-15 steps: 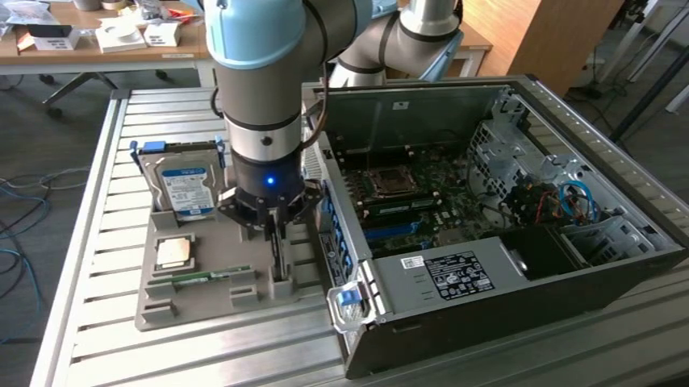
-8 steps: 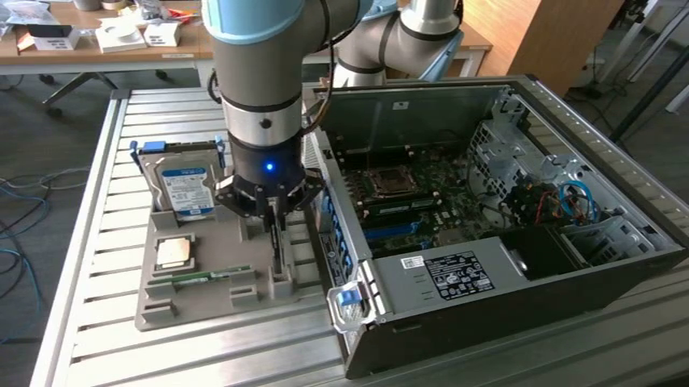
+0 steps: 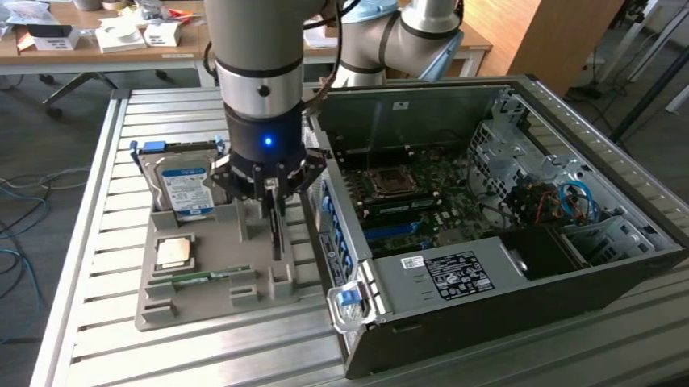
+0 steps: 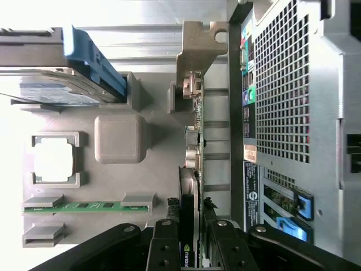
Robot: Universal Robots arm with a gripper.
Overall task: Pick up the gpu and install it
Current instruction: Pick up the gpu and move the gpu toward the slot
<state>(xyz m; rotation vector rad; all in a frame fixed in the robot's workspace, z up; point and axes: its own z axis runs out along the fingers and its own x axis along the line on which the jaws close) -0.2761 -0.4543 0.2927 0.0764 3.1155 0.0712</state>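
wrist view: gripper (image 4: 190, 228) pinching the thin black gpu card (image 4: 189, 192) edge-on, right beside the grey metal pc case (image 4: 293, 84); exterior view shows it open.

Lab: slatted metal bench (image 3: 97, 242), open computer case (image 3: 538, 322), cluttered desk (image 3: 86, 55)

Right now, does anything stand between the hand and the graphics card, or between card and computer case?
Nothing visible between them: the hand is right at the graphics card in the grey tray. The case wall rises between card and motherboard.
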